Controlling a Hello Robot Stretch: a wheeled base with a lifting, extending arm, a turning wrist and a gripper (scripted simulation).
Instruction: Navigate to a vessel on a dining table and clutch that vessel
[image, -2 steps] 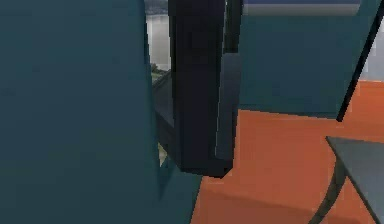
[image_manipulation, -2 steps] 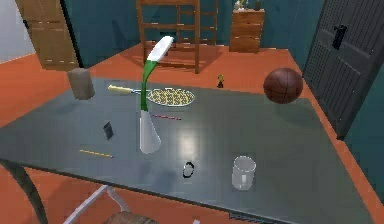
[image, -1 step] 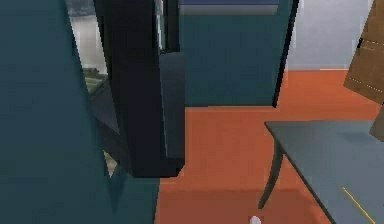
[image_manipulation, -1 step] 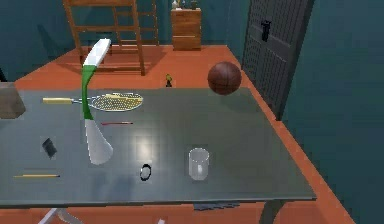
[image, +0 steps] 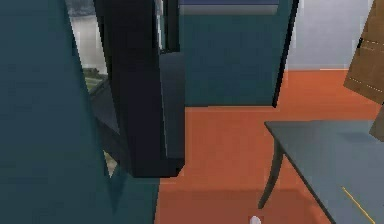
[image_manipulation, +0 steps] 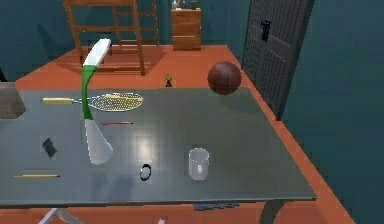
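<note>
Side-on to the dining table (image_manipulation: 250, 130) now, glass (image_manipulation: 198, 163) standing near its close edge, handy for reaching; gripper's state, can't tell.

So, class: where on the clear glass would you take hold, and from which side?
Take the glass by its side wall, mid-height, likely from the table's edge at the picture's bottom: it stands upright near that edge, straight-walled, with ball and racket beyond.

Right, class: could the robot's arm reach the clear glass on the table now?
Probably yes: the clear glass stands near the table's near edge, bare tabletop around it; the black ring and white vase stand apart.
</note>
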